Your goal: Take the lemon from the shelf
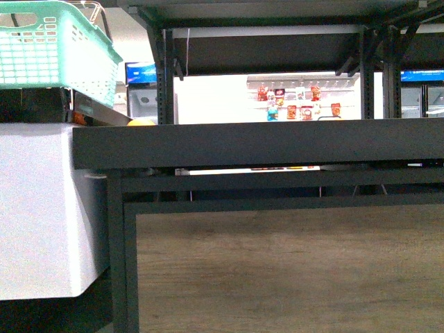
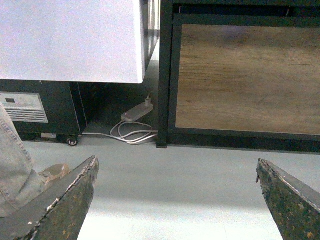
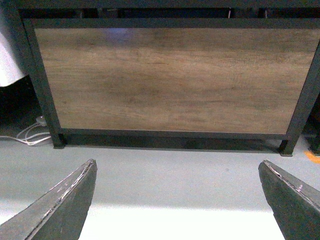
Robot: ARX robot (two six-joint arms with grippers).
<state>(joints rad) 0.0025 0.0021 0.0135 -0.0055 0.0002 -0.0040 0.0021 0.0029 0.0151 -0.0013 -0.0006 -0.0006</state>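
Lemon: not positively identified. Only a low sliver of yellow-orange fruit (image 1: 141,121) shows in the front view, left of centre. It peeks over the raised front edge of the shelf (image 1: 257,142) tray, and too little of it is exposed to tell whether it is the lemon. The tray edge runs as a wide black band across the middle of the frame, with black uprights above it and a wood-grain panel (image 1: 277,270) set in the frame below. A white cabinet (image 1: 41,208) stands against the shelf at lower left, and a teal basket (image 1: 55,48) sits above it at upper left. Through the gap over the tray, a far display of small packets (image 1: 298,104) is visible, too small to read. Neither arm appears in the front view. The left gripper (image 2: 175,200) hangs low over grey floor (image 2: 200,170) with its jaws wide apart and nothing between them. It faces the foot of the shelf, with a power strip (image 2: 136,114) and white cables (image 2: 132,135) at the cabinet's base and a person's jeans leg (image 2: 12,165) and shoe (image 2: 52,172) to one side. The right gripper (image 3: 175,205) is likewise spread wide and empty, facing the wood panel squarely.
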